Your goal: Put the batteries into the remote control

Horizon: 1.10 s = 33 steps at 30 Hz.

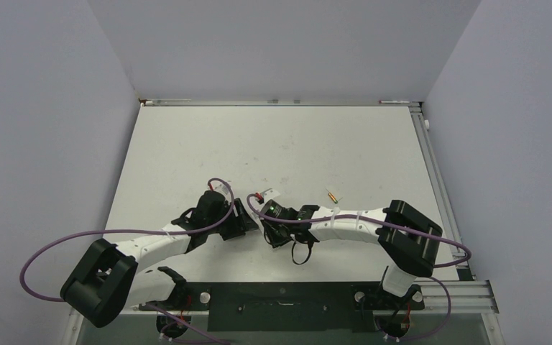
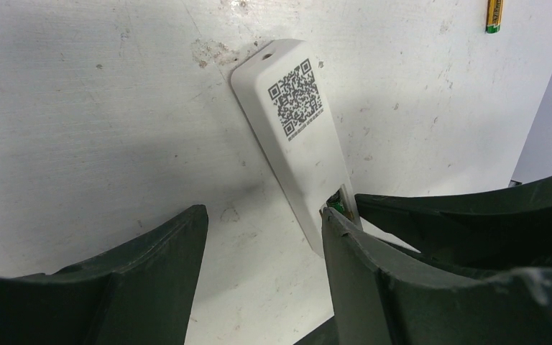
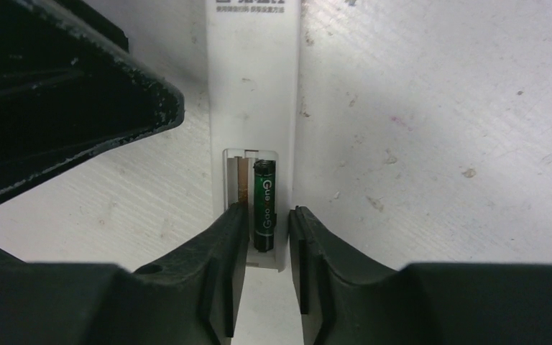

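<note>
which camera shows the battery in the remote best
Right wrist: the black battery lies in the remote control's open compartment, between the right gripper's fingertips. Left wrist shows only the compartment's edge behind a finger; top view hides it under that gripper.

Remote control [image 2: 298, 136] near end hidden behind left end effector finger [image 2: 374, 287]; loose battery [image 2: 496, 16] cut off at top edge.

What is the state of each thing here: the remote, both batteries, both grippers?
remote control: back up, battery compartment open, one slot empty.
black battery: seated in the compartment.
gold battery: loose on the table, apart from the remote.
left gripper: open, one finger at the remote's end.
right gripper: slightly open, fingers beside the black battery.
</note>
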Each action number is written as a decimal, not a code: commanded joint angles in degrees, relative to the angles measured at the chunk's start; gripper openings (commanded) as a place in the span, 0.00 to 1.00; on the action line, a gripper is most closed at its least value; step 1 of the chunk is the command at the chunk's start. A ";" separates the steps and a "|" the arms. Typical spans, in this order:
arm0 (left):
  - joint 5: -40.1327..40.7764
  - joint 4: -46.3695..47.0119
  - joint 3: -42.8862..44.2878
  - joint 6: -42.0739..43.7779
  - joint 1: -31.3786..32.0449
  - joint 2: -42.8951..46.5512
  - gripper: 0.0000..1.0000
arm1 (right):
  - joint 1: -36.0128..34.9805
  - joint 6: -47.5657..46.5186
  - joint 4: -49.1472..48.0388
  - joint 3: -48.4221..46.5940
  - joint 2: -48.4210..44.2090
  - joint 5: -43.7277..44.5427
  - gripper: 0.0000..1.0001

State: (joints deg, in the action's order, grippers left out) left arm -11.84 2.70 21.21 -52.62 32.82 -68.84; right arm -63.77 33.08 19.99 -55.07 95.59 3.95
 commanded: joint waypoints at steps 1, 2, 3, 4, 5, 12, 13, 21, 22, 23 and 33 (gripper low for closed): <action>-0.96 -0.81 2.38 2.24 -0.73 -1.27 0.57 | -2.83 2.69 -2.17 -1.31 0.86 -1.09 0.33; -1.20 -0.84 2.80 2.48 -0.81 -1.82 0.57 | -3.07 2.95 -2.18 -1.27 0.49 -0.79 0.34; -1.36 -0.73 3.23 2.66 -0.82 -2.43 0.57 | -3.30 3.27 -2.23 -1.11 0.27 -0.52 0.34; -1.57 -0.56 3.61 2.81 -0.83 -3.08 0.57 | -3.56 3.50 -2.23 -1.03 -0.11 -0.28 0.35; -1.76 -0.43 4.13 2.91 -0.83 -3.67 0.57 | -3.72 3.67 -2.20 -0.95 -0.52 0.25 0.36; -2.99 0.56 6.70 3.66 -0.76 -7.88 0.56 | -4.82 5.38 -0.47 -0.17 -4.52 4.36 0.38; -3.10 0.59 7.06 3.67 -0.74 -8.36 0.56 | -4.87 5.52 -0.12 0.01 -5.08 5.00 0.38; -4.36 1.78 9.91 3.90 -0.20 -12.32 0.53 | -5.05 6.13 0.66 1.63 -8.45 7.31 0.37; -4.49 1.77 10.35 3.99 0.05 -13.26 0.52 | -5.13 6.13 0.64 1.82 -8.84 7.47 0.37; -4.64 1.85 10.81 4.01 0.32 -13.92 0.52 | -5.14 6.20 0.70 2.07 -9.26 7.78 0.37; -7.13 3.50 15.35 4.77 3.76 -20.59 0.47 | -4.75 7.84 4.26 4.71 -15.59 14.76 0.37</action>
State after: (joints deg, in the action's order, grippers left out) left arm -17.65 4.93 34.04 -49.78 35.00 -86.61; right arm -68.36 38.94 22.33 -51.03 84.49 12.08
